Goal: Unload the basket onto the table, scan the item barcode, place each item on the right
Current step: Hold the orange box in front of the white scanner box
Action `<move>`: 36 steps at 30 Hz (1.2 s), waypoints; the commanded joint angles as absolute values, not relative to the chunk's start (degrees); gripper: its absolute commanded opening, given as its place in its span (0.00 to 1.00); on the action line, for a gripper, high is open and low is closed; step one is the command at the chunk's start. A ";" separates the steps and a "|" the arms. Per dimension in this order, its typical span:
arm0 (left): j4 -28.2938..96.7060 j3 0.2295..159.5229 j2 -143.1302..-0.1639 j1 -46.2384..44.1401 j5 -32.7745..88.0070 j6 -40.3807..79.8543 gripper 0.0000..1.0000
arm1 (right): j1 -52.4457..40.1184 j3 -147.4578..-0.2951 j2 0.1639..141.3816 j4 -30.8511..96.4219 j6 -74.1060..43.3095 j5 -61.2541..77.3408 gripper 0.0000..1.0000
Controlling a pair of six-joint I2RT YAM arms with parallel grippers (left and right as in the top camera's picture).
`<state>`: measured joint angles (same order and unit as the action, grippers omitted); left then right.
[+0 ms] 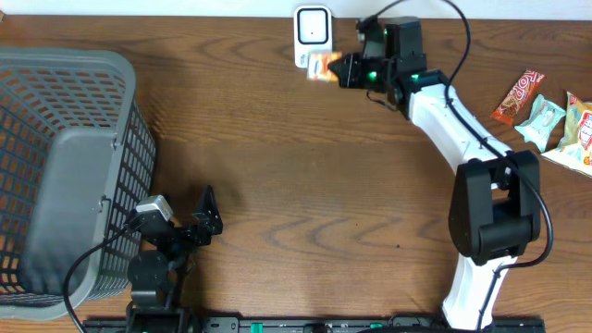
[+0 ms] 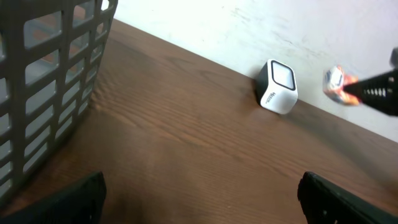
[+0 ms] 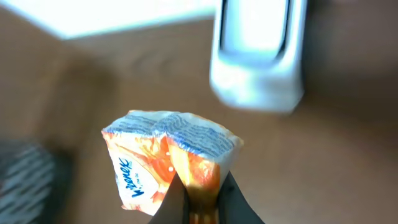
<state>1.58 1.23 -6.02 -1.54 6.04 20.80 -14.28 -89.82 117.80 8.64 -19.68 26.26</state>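
Right end effector (image 1: 339,69) tight on snack packet (image 1: 321,67) beside scanner (image 1: 313,28); left end effector (image 1: 202,222) spread wide, empty.

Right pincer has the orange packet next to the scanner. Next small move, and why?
Probably ease the right pincer toward the scanner until the orange packet faces its window: it hangs just off the scanner's corner, not before the window.

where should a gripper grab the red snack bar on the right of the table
Probably across the middle of the red snack bar, from straight above: it lies flat and slanted, long and narrow, so jaws can span its short width. The pale blue packet crowds its lower end.
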 commanded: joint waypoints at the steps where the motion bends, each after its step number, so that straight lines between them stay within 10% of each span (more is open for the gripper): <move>1: 3.40 0.23 -6.02 -1.30 6.57 21.30 0.98 | -16.51 -89.78 118.63 1.98 -10.57 7.90 0.01; 18: 3.40 0.23 -6.02 -1.30 6.57 21.32 0.98 | -17.78 -90.32 142.96 -55.53 -9.19 3.60 0.01; 36: 3.40 0.23 -6.02 -1.30 6.57 21.32 0.98 | -20.03 -98.28 146.82 -46.00 -3.16 5.06 0.01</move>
<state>1.58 1.23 -6.02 -1.56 6.02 20.80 -19.79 -94.39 144.97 -47.46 -6.83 4.99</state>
